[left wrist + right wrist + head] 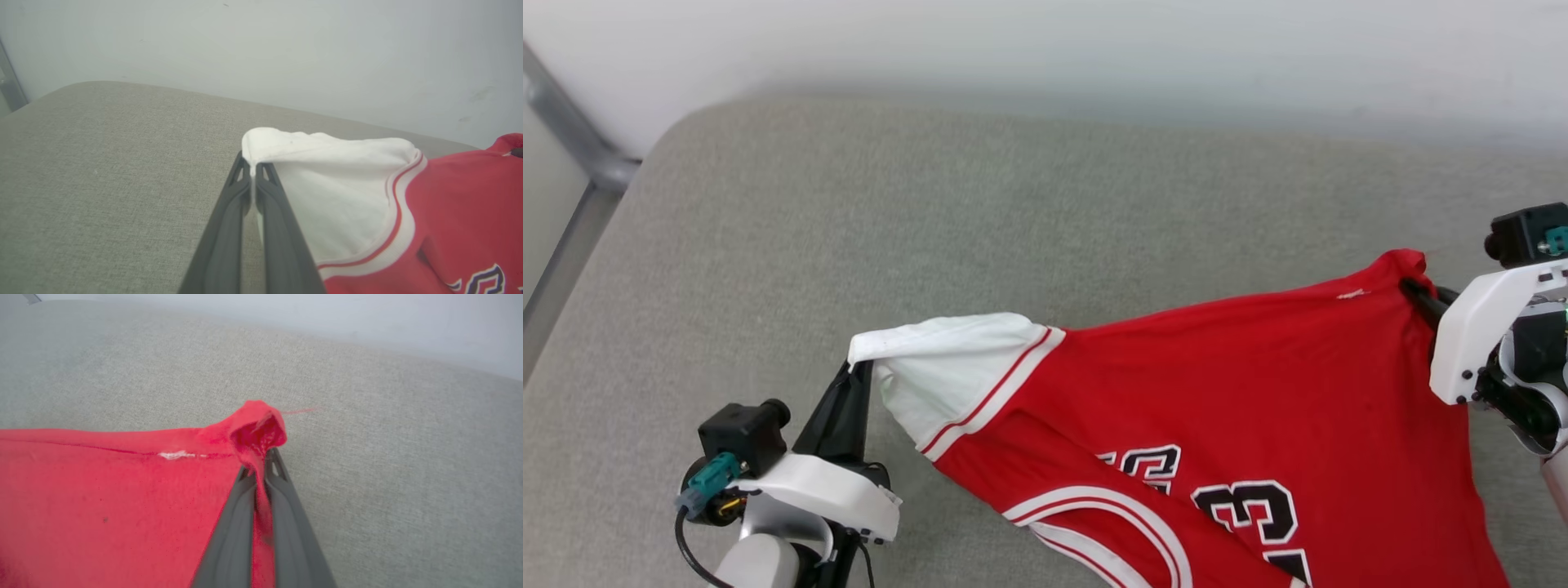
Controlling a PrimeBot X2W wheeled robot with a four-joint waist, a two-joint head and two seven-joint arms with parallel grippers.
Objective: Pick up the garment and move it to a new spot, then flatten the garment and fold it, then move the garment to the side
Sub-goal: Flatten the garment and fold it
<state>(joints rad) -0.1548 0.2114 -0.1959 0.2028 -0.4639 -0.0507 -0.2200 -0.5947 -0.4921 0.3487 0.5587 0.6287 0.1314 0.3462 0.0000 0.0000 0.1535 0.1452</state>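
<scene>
Red jersey T-shirt [1241,392], which we judge soft and light, stretched above the grey cushion [931,204]. Our left gripper [253,165] pinches its white sleeve [339,196], our right gripper [261,461] a red corner; such edges hold best.

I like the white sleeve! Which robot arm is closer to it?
Left. The left fingers pinch the sleeve at its edge; the right fingers grip a red corner of the shirt, far across from the sleeve.

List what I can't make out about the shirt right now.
Head view: the shirt runs off the bottom edge, which cuts off its lettering.
Left wrist view: the left claw hides the sleeve edge it pinches.
Right wrist view: the cloth inside the right claw is blurred.
</scene>
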